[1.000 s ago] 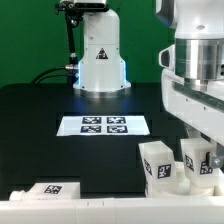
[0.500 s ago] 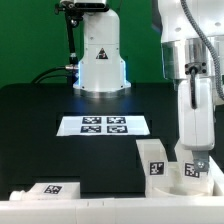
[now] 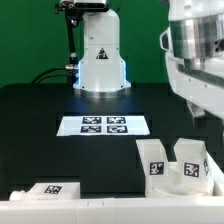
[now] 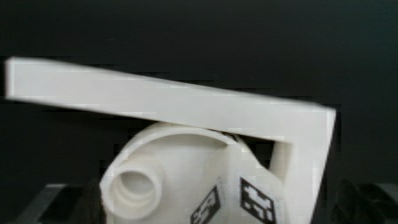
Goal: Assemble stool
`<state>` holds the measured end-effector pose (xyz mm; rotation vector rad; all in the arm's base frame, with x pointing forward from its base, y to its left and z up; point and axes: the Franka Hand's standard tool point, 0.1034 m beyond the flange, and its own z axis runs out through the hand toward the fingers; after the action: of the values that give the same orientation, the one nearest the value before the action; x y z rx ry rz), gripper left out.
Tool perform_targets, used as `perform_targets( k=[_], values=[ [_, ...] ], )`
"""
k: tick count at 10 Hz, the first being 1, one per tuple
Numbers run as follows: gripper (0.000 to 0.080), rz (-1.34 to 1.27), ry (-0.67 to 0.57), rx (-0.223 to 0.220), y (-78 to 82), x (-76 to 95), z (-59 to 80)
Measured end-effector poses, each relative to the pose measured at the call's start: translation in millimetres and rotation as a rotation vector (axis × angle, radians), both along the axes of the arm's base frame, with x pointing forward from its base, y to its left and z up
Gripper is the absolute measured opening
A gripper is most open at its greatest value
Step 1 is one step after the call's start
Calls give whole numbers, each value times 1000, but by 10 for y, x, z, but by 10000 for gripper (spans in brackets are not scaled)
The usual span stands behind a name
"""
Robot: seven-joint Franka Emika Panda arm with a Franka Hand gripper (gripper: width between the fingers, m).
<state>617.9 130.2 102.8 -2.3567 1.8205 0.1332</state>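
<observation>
Two chunky white stool legs [image 3: 153, 160] [image 3: 190, 158] with black-and-white tags stand close together at the exterior view's lower right. They rest on a low white part [image 3: 178, 187] that may be the seat; I cannot tell. A third tagged leg [image 3: 50, 189] lies at the lower left. The arm's hand [image 3: 197, 70] hangs high at the right, above the legs and clear of them; one of its fingers shows below it. The wrist view looks down on a leg [image 4: 178, 185] with a round end hole and tags.
The marker board [image 3: 103, 125] lies flat in the table's middle. The white robot base [image 3: 100, 55] stands at the back. A low white wall [image 3: 80, 204] runs along the front edge. It shows as an angled white rim [image 4: 178, 95] in the wrist view.
The arm has risen from low over the right-hand leg to well above it. The right-hand leg now stands uncovered beside the other one.
</observation>
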Motion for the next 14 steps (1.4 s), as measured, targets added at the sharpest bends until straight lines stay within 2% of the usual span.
perform_targets(
  k=[3, 7, 8, 11, 12, 13, 14],
  values=[
    [649, 198, -51, -11, -50, 12, 10],
    [649, 965, -133, -140, -120, 63, 73],
    [649, 1114, -131, -164, -70, 43, 54],
    [649, 1246, -147, -170, -136, 61, 53],
    [649, 1377, -152, -184, -158, 70, 50],
    [649, 1646, -155, -232, -179, 134, 43],
    [649, 1854, -122, -241, -161, 142, -2]
  ],
)
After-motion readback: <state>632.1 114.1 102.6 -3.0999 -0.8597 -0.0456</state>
